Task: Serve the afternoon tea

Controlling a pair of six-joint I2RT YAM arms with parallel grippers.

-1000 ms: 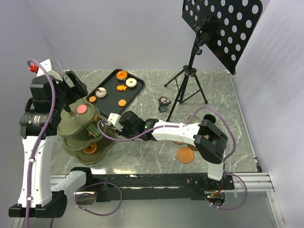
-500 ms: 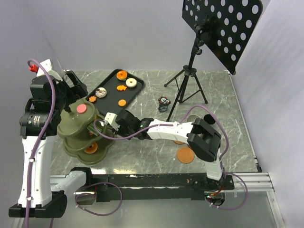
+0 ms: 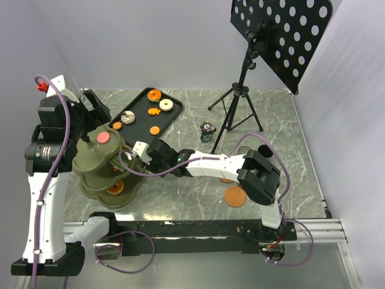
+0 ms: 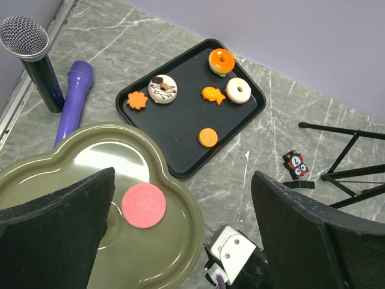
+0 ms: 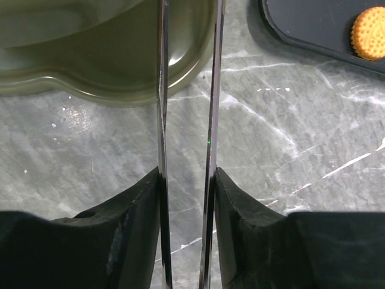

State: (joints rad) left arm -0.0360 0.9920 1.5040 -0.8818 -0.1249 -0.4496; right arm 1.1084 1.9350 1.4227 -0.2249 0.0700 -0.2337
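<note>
An olive tiered stand [image 3: 90, 161] stands at the left, with a pink cookie [image 3: 103, 138] [image 4: 143, 205] on its top tier and an orange pastry [image 3: 114, 188] lower down. My left gripper [image 4: 183, 176] hovers open above the top tier, holding nothing. My right gripper [image 5: 186, 180] [image 3: 137, 156] is partly open around the thin metal tongs [image 5: 161, 90], whose two blades reach under the stand's rim [image 5: 180, 66]. On the black tray [image 4: 180, 129] lie an orange donut [image 4: 221, 60], a white donut [image 4: 239, 90], a chocolate-striped donut [image 4: 162, 89] and a round biscuit [image 4: 208, 137]. Brown-orange saucers [image 3: 235, 196] lie by the right arm.
A music stand's tripod [image 3: 239, 102] stands at the back right, with a small toy [image 3: 208, 128] near its legs. A microphone [image 4: 27, 51] and a purple cylinder [image 4: 75, 90] lie along the left edge beside the tray.
My right arm has slid its gripper and the tongs a little left, closer to the olive stand. The left arm has not moved.
</note>
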